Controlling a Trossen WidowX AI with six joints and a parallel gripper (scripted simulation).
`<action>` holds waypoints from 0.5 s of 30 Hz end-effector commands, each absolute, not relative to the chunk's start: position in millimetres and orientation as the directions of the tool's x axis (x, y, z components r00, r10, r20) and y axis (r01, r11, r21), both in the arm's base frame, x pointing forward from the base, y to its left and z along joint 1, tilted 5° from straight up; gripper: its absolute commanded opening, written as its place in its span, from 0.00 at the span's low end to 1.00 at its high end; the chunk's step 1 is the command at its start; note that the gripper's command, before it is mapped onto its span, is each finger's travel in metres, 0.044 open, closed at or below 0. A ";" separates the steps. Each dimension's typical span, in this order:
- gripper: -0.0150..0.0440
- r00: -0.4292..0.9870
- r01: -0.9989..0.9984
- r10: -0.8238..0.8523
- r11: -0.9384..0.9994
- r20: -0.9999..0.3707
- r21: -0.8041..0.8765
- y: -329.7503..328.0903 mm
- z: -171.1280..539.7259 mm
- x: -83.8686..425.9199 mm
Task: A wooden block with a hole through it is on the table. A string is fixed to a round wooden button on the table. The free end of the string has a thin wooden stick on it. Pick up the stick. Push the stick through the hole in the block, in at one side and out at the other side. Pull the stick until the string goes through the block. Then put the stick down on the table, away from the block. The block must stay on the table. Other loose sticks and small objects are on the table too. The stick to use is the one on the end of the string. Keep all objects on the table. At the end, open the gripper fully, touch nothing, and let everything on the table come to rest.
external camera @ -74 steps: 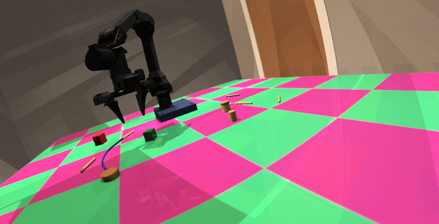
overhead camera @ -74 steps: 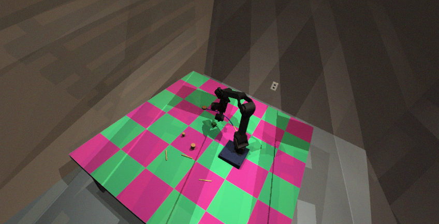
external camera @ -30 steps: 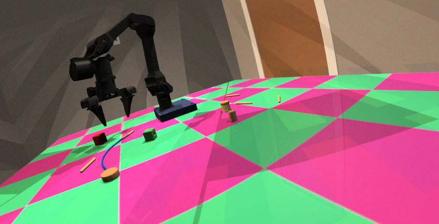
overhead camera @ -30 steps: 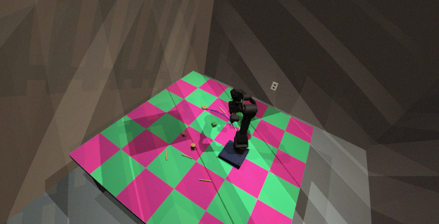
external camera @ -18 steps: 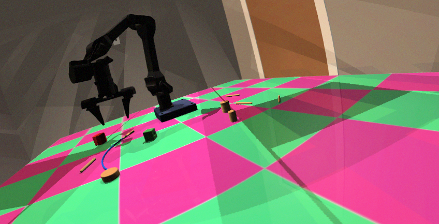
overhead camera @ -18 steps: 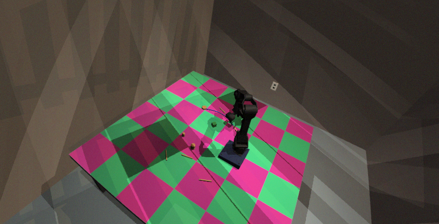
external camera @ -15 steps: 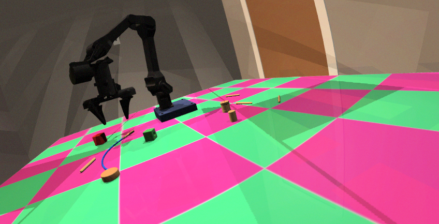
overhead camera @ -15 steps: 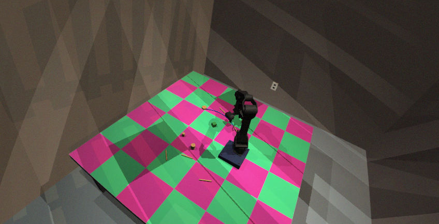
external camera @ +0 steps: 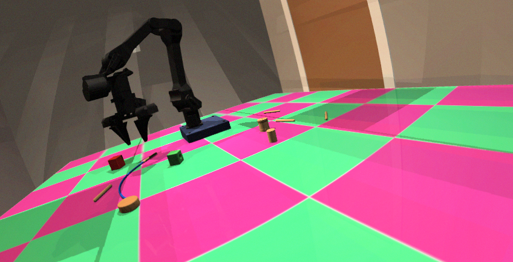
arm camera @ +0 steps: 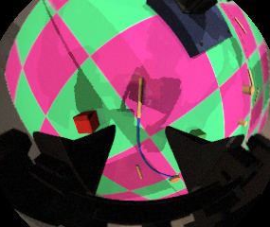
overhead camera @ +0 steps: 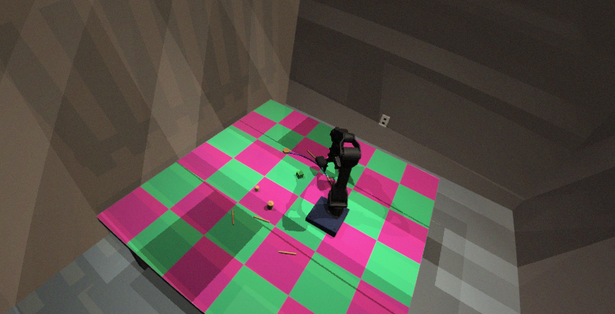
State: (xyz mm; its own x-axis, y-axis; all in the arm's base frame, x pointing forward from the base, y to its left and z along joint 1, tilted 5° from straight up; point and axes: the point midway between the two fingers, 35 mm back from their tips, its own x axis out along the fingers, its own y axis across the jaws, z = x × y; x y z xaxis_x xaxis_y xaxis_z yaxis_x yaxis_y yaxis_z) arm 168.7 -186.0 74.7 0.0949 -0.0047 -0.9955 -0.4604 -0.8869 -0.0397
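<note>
The green block [overhead camera: 299, 174] [external camera: 175, 157] [arm camera: 198, 134] sits on the table, a dark hole in a side face in the exterior view. The blue string [overhead camera: 302, 154] [external camera: 124, 180] [arm camera: 139, 138] curves from the round button [overhead camera: 286, 150] [external camera: 129, 204] [arm camera: 174, 180] to the thin stick [overhead camera: 329, 180] [external camera: 149, 157] [arm camera: 140, 96], which lies flat on the table, partly in shadow. My gripper [external camera: 137, 142] [arm camera: 141, 129] is open and empty, fingers pointing down, above the table near the stick. In the wrist view the stick's string end shows between the fingertips.
A red cube [external camera: 116, 162] [arm camera: 86, 122] lies near the stick, on the side away from the green block. A loose stick [overhead camera: 311, 154] [external camera: 102, 192] [arm camera: 138, 171] lies near the button. Two wooden cylinders [overhead camera: 270, 204] [external camera: 271, 135] and three loose sticks [overhead camera: 287, 252] [external camera: 285, 120] lie farther off.
</note>
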 end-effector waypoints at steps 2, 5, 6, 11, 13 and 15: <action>0.60 0.095 -0.467 0.000 -0.883 -0.995 -0.044 -184.7 73.4 168.2; 0.47 0.095 -0.467 0.000 -0.883 -0.995 -0.044 -184.7 73.4 168.2; 0.46 0.095 -0.467 0.000 -0.883 -0.995 -0.044 -184.7 73.4 168.2; 0.46 0.095 -0.467 0.000 -0.883 -0.995 -0.044 -184.7 73.4 168.2; 0.46 0.095 -0.467 0.000 -0.883 -0.995 -0.044 -184.7 73.4 168.2; 0.46 0.095 -0.467 0.000 -0.883 -0.995 -0.044 -184.8 72.6 168.3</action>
State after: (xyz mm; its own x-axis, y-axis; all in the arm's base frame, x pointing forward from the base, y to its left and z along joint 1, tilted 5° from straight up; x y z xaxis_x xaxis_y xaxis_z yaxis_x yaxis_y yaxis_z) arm 168.5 -185.8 74.3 0.0943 -0.0043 -0.9955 -0.4618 -0.8861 -0.0399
